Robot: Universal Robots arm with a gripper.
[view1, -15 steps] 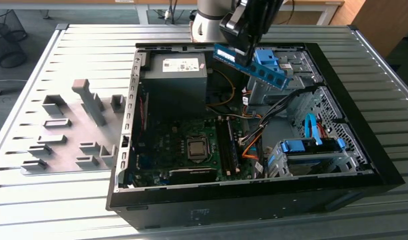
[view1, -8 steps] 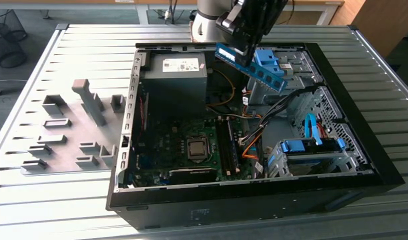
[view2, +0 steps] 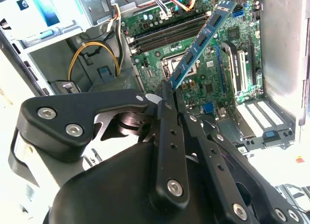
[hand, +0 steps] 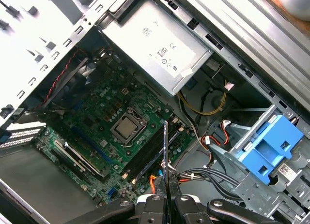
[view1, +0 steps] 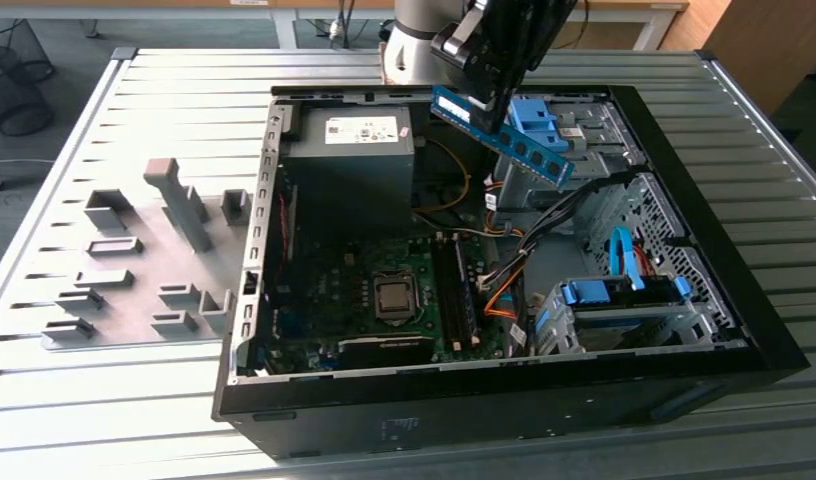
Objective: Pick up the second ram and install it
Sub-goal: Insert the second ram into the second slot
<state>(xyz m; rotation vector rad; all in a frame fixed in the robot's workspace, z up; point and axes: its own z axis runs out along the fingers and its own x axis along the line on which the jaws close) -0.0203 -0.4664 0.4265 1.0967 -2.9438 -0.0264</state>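
Second ram (view1: 531, 150) in gripper (view1: 486, 98) above open case (view1: 488, 410)

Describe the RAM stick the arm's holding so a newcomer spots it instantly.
Start at the open black computer case on the slatted table. Above its far end, beside the grey power supply, the arm's hand grips the second ram in mid-air, tilted. Unlike the chunky blue plastic clips next to it, it is a thin flat blue board carrying black chips.
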